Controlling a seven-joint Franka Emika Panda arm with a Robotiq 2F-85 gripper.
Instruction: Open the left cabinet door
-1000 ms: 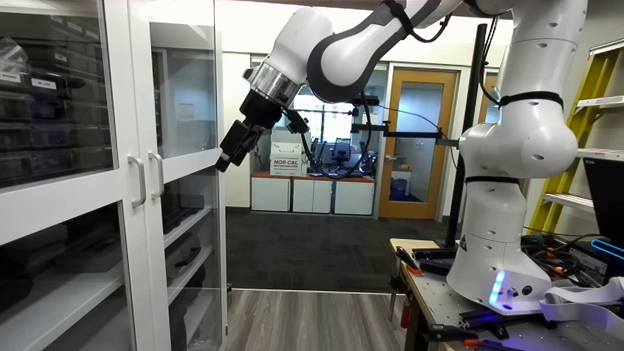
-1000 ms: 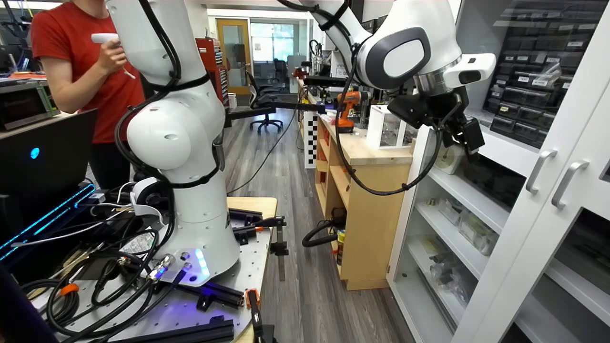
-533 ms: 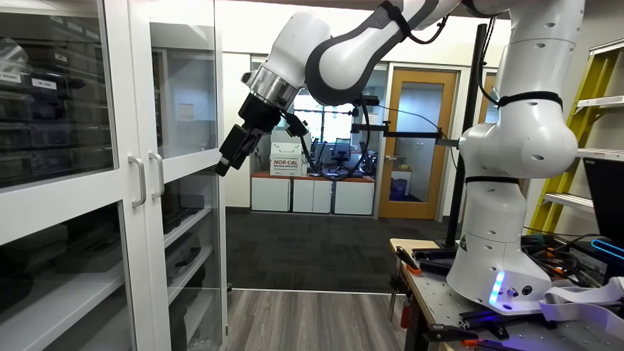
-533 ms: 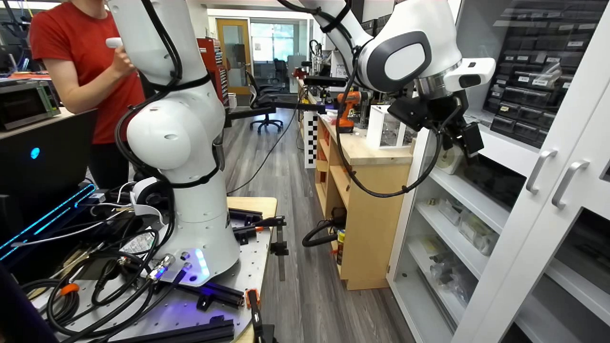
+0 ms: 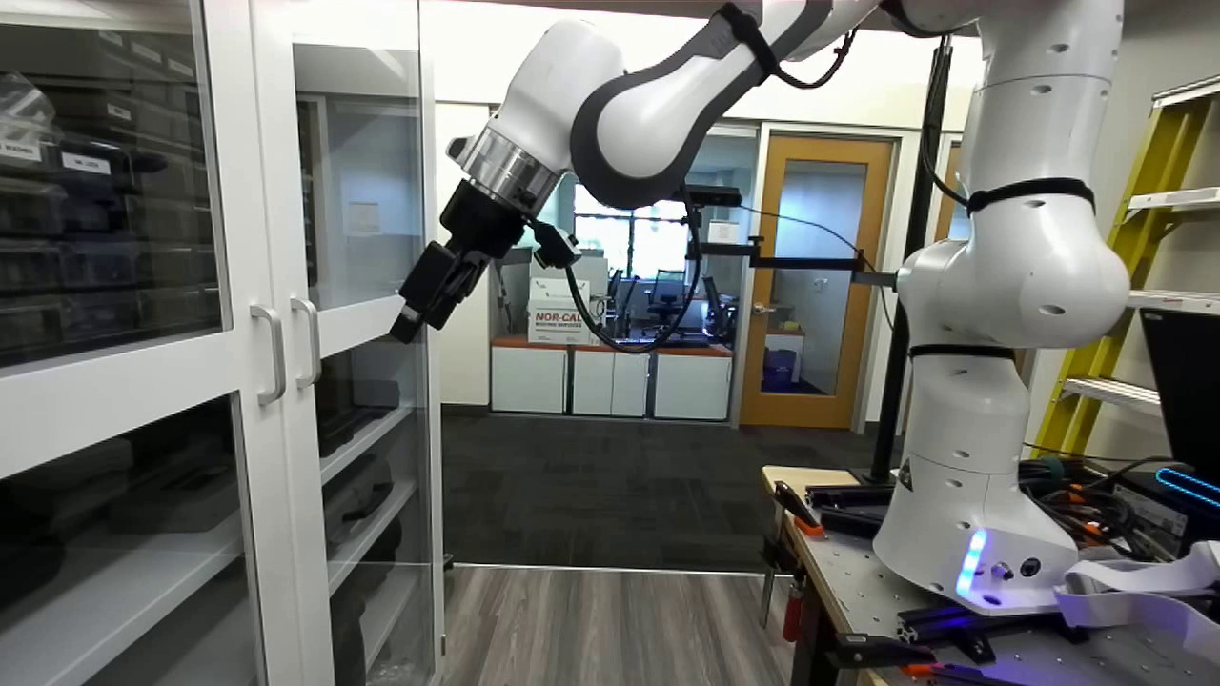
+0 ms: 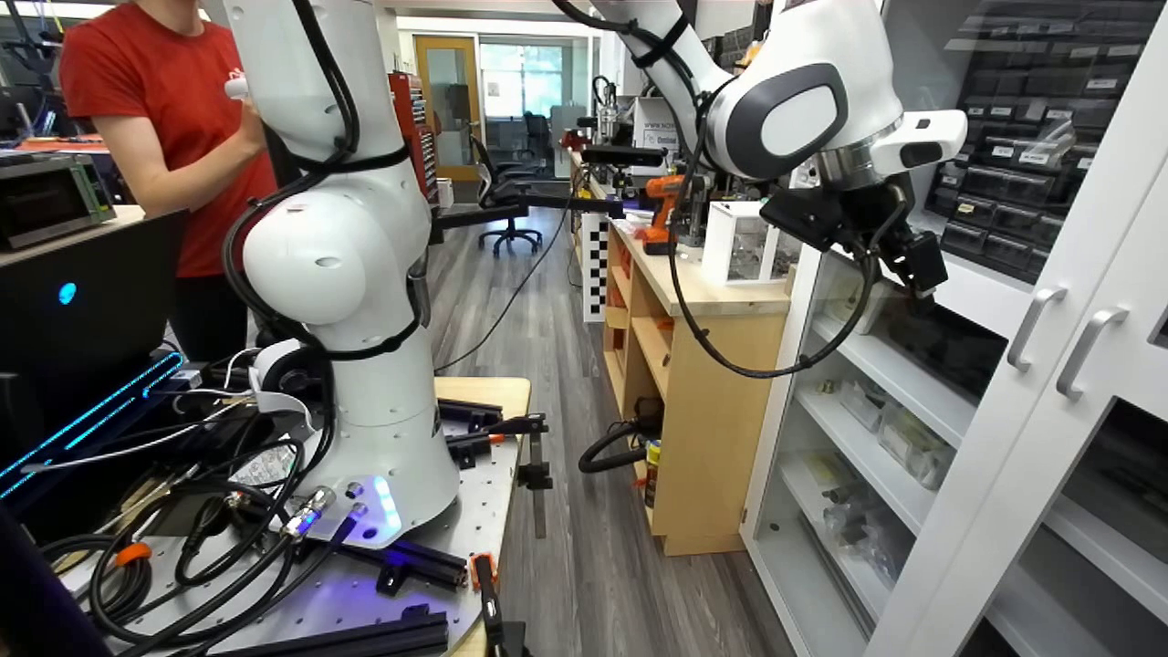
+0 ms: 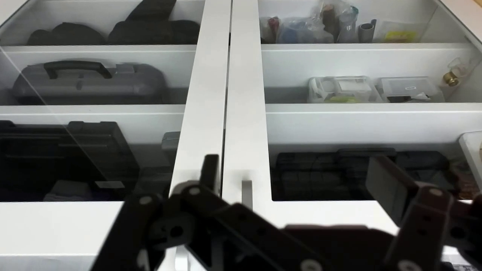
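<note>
One tall left cabinet door (image 5: 114, 395), white-framed glass, looks shut, top and bottom out of frame in both exterior views. Beside it, right cabinet door (image 5: 362, 324), narrower-looking, shut too. Next, robot arm (image 5: 1010, 286), top cut off in both exterior views. Person (image 6: 182, 137) in red behind it, head cut off, one side covered by the arm. Behind the left door's lower glass, dark shapes (image 5: 176, 486), too murky for me to name. Fingers (image 7: 388, 184) spread wide, up in front of the doors; touching anything or not, can't tell. Last, left door's bar handle (image 7: 247, 194), showing between them in the wrist view, partly covered.
</note>
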